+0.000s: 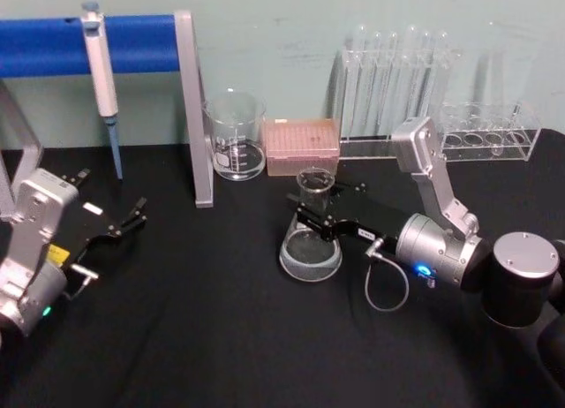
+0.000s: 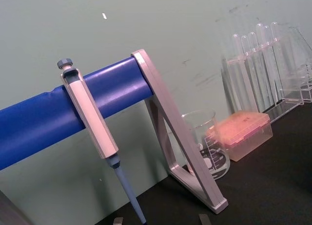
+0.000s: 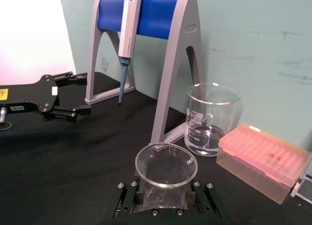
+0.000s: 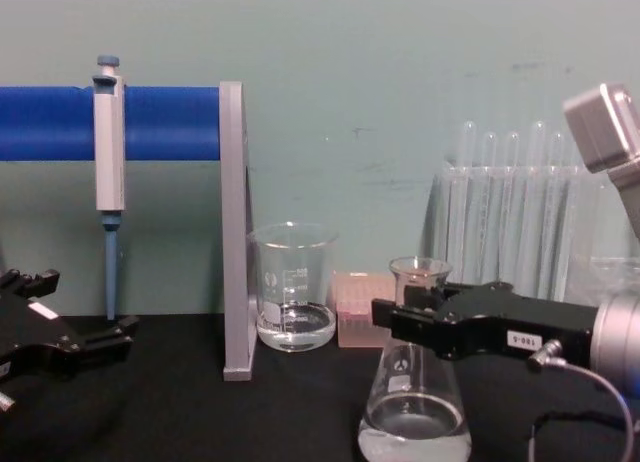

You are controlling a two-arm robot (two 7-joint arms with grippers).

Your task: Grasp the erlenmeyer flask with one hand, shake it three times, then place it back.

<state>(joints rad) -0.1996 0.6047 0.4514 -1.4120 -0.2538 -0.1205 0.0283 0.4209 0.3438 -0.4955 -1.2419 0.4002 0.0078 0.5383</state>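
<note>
While head view shows right gripper (image 1: 315,215) reaching leftward across black table (image 1: 194,337), fingers clamped on neck of erlenmeyer flask (image 1: 311,245), chest view adds liquid pooled in flask base, which seems to be just above table. Right wrist view looks down into flask rim, beaker (image 3: 212,119) and pink tip box (image 3: 263,161) beyond gripper. White gripper label unreadable. Left gripper (image 1: 131,217) idle far left, jaws apart.

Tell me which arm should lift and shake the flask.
The right. Its claw is at the flask's neck, fingers on both sides. The left claw sits far off near the pipette stand.
</note>
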